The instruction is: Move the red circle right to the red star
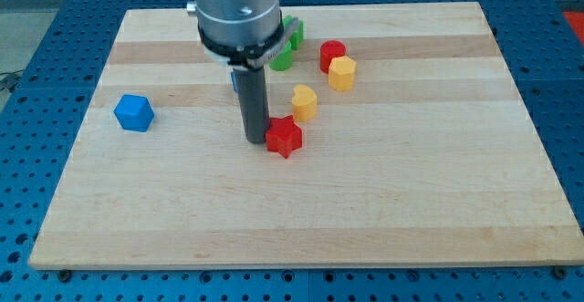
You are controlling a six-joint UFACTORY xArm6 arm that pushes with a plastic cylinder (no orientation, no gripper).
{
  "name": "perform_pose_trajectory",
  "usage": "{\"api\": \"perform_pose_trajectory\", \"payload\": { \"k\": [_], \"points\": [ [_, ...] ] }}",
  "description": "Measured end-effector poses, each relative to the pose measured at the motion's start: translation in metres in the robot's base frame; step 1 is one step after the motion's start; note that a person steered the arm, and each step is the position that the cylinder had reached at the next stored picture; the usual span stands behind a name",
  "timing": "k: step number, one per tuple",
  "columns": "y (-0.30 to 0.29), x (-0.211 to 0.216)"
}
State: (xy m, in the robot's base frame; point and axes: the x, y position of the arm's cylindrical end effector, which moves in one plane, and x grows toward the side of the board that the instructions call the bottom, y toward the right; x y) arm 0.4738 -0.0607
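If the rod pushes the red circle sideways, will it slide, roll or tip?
The red circle probably slides: it looks squat, standing on a flat face. It may drag the yellow block touching it. My tip is far off, beside the red star.

A pale wooden tabletop (383,202) of glued planks fills most of the view under even light. Around it lies a blue perforated surface (36,28) dotted with holes

No legible text, label, brand, number or sign found on any surface in the camera view. The counter (383,202), the coloured blocks and the arm housing (235,10) carry no readable markings.
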Motion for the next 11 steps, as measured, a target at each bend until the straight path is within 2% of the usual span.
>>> {"api": "perform_pose_trajectory", "payload": {
  "k": [1, 2, 3, 4, 5, 6, 7, 9, 11],
  "points": [
    [-0.003, 0.017],
    [0.025, 0.037],
    [0.066, 0.070],
    [0.148, 0.087],
    [0.201, 0.019],
    [0.204, -0.100],
    [0.181, -0.185],
    [0.136, -0.202],
    [0.076, -0.184]
  ]
}}
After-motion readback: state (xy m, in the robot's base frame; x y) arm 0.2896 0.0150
